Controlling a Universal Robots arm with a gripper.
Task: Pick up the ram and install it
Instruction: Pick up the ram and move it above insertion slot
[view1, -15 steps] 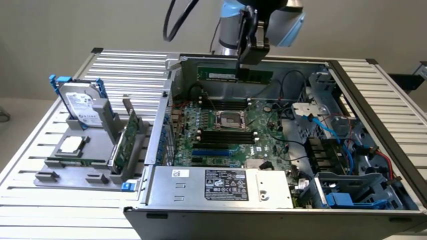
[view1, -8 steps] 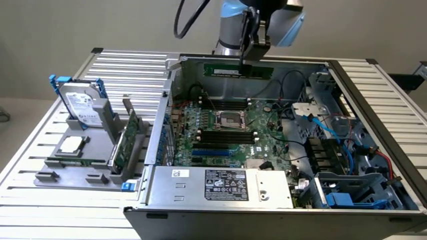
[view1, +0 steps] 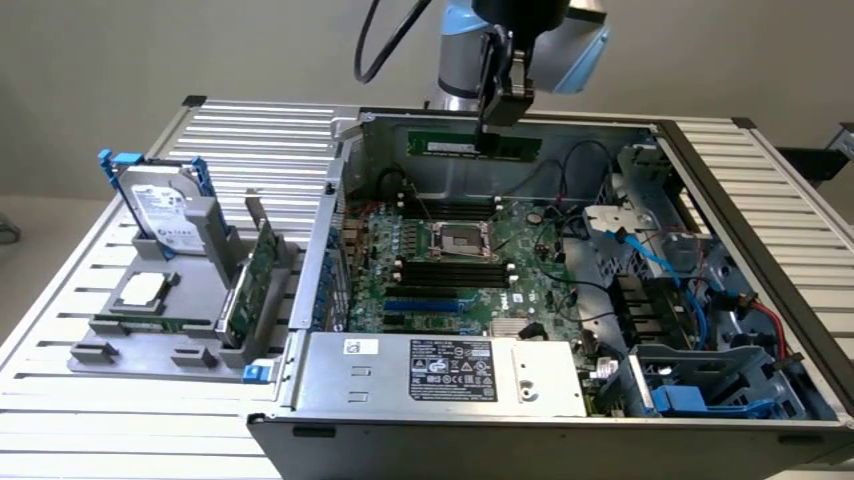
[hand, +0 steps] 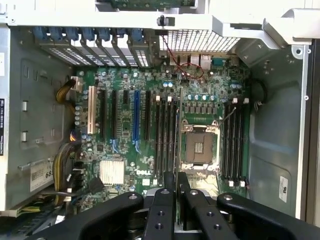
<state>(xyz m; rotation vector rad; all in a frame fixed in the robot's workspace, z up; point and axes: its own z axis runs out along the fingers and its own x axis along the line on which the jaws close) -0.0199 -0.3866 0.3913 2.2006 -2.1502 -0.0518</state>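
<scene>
My gripper (view1: 498, 128) hangs above the open computer case (view1: 334, 200), over its far side, shut on the ram (view1: 470, 146). The ram is a long thin green stick held level and on edge above the motherboard (view1: 461, 260). In the wrist view the two black fingers (hand: 164, 205) stand close together, with the ram's thin dark edge (hand: 176, 192) pinched between them. Below lie two banks of black memory slots (hand: 167, 132) (hand: 235, 140), one on each side of the CPU socket (hand: 199, 145); the held stick sits roughly over the bank beside the blue slot (hand: 136, 117).
At the exterior view's left, a grey holder (view1: 134, 350) carries a silver hard drive with blue rails (view1: 167, 210), a wide green expansion card (view1: 251, 285) and a chip (view1: 140, 292). The power supply (view1: 441, 365) fills the case's near end. Blue cables and drive bays (view1: 694, 300) crowd the right.
</scene>
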